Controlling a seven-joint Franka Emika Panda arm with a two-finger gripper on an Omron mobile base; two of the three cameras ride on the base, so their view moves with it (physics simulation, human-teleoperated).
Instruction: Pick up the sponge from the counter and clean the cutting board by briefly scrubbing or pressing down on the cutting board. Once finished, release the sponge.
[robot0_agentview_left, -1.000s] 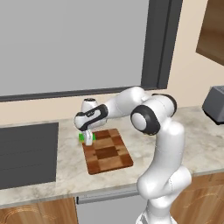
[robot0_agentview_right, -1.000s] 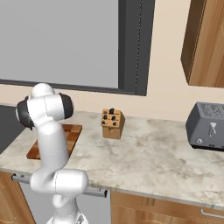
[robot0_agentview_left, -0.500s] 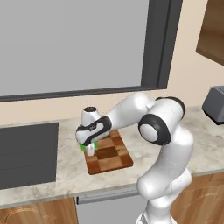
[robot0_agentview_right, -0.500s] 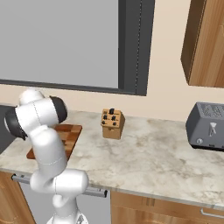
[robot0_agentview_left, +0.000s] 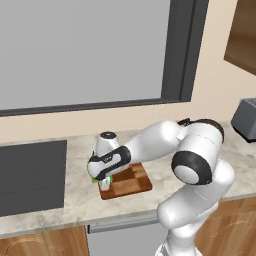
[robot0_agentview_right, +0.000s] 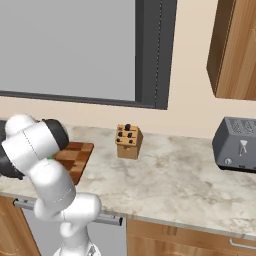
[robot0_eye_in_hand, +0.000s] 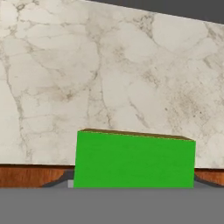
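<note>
One sponge (robot0_eye_in_hand: 134, 159), one cutting board (robot0_agentview_left: 131, 180), one knife block (robot0_agentview_right: 128, 141), one toaster (robot0_agentview_right: 235, 145), one cooktop (robot0_agentview_left: 31, 177)

Counter layout, left to right

The cutting board (robot0_agentview_left: 129, 180) lies on the counter (robot0_agentview_right: 170, 176) just right of the cooktop (robot0_agentview_left: 31, 176); the knife block (robot0_agentview_right: 128, 141) stands farther right, toward the wall, and the toaster (robot0_agentview_right: 236, 145) at the far right.

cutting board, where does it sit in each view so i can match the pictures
Left base view: cutting board at lower centre, under the gripper.
Right base view: at the left edge, behind the arm.
Hand view: a wooden strip along the bottom.
Shared landmark: the counter.
</note>
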